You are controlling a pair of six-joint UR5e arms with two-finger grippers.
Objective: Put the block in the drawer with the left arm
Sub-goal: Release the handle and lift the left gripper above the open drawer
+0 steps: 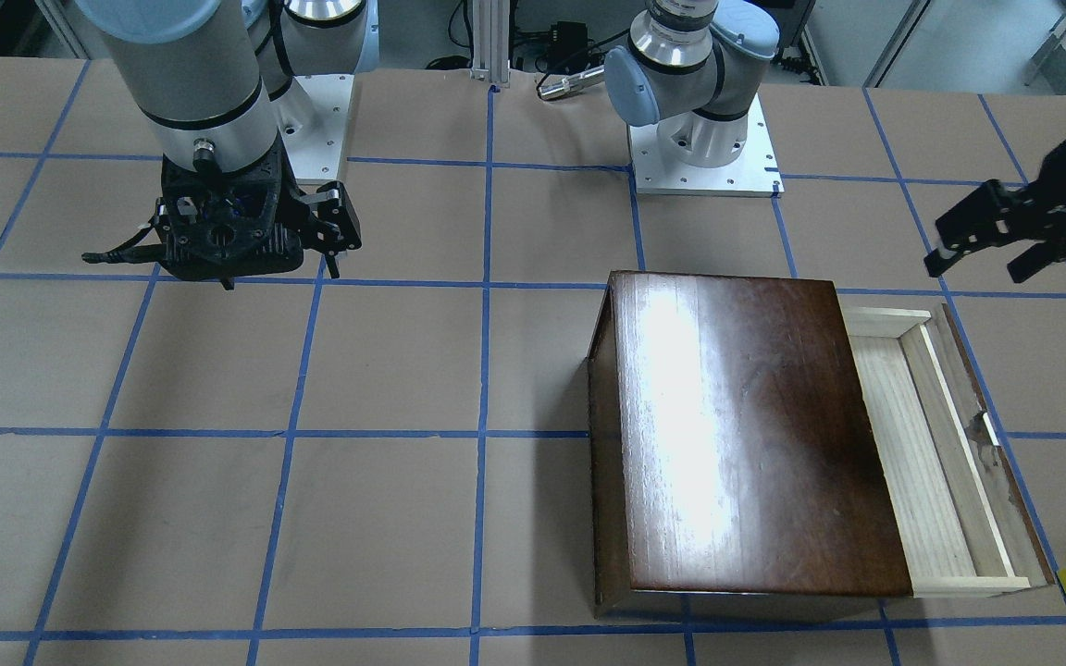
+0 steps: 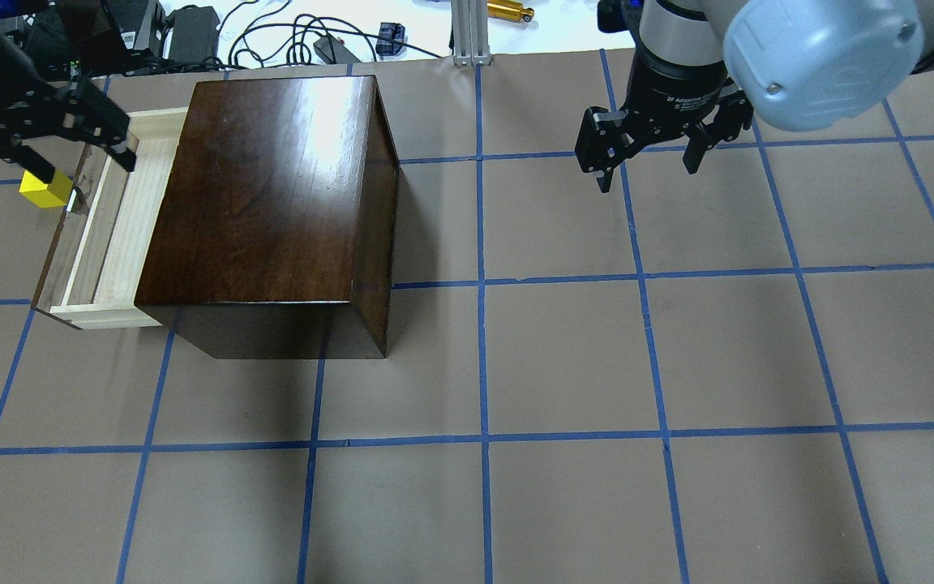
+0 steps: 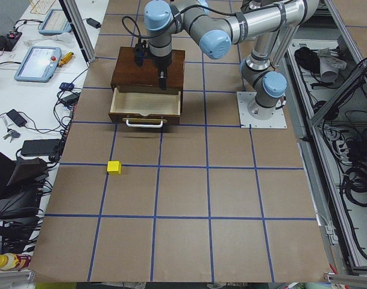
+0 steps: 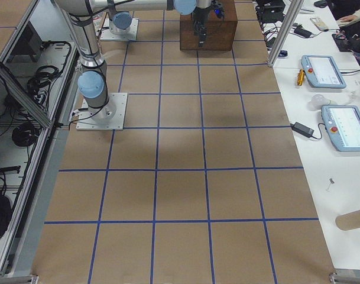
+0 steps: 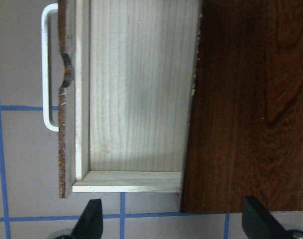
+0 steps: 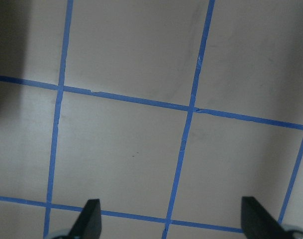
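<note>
The right gripper (image 2: pixel 647 172) hangs spread over the table (image 2: pixel 564 365). A pale-wood drawer (image 2: pixel 114 227) stands pulled from the dark-brown wooden box (image 2: pixel 272 186); the left gripper (image 2: pixel 82 162), fingers apart, grasping nothing, hovers above it. The small bright yellow cube (image 2: pixel 47 193) lies outside the drawer, towards the table's far edge

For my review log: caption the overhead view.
Open left gripper near the pulled-out drawer; yellow block on the table nearby.

Non-task clutter only.
Blue tape grid (image 2: pixel 484 439) is crossing the brown table (image 2: pixel 564 357); a teach pendant (image 4: pixel 323 70) is lying on the white side bench (image 4: pixel 345 171), and a power brick (image 2: pixel 193 31) is sitting beyond the far edge.
</note>
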